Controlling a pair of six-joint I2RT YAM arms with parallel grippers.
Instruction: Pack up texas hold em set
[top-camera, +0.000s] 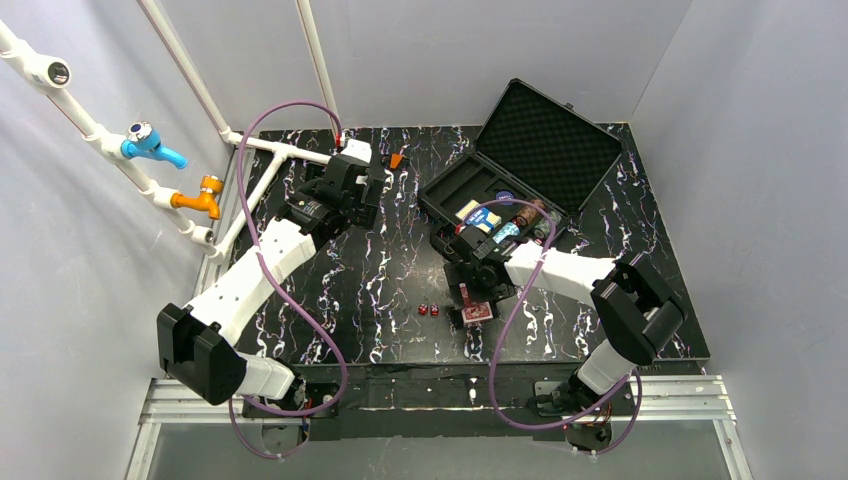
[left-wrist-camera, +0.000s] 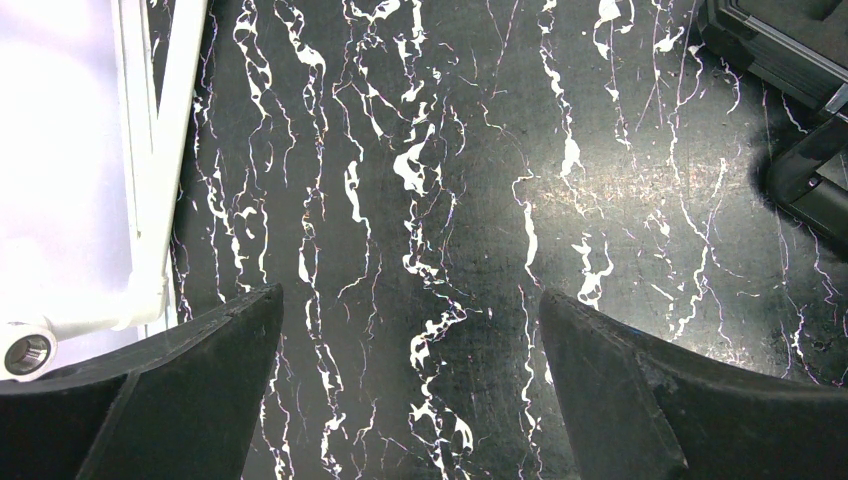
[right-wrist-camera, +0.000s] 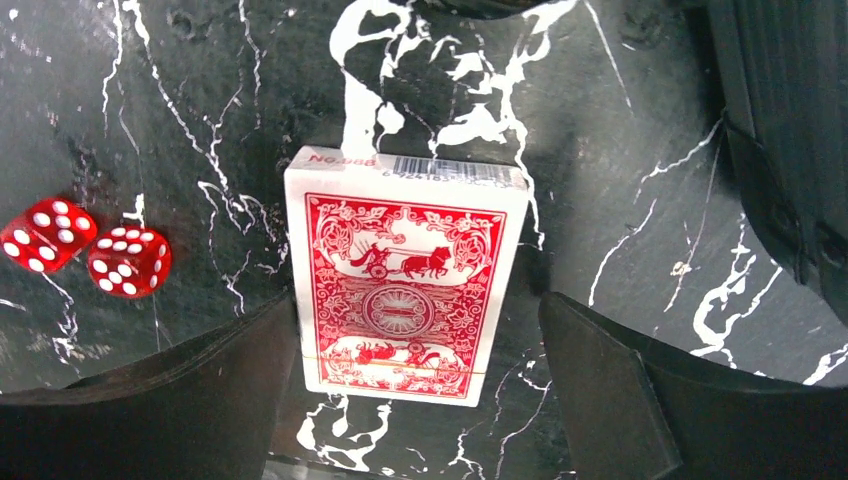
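left gripper spread wide, nothing between the jaws, over bare table at far left; white frame tube at its 9 o'clock, well apart from any piece of the set

dice sat side by side on the table, loose, at 9 o'clock of the deck, near but apart

deck lay face-down right under the right gripper, between the spread jaws and not pinched; left finger just beside its edge, right finger clearly apart. In the wrist view the long axis ran 12 to 6 with the jaws at 9 and 3, so a close would take it across the short width. Right arm was far nearer

case stood open at about 1 o'clock of the deck in the top view, lid up, with a blue deck and chips already in the tray. Open table between deck and case; near table edge at 6 o'clock was close. My read: dice could get knocked by the left finger
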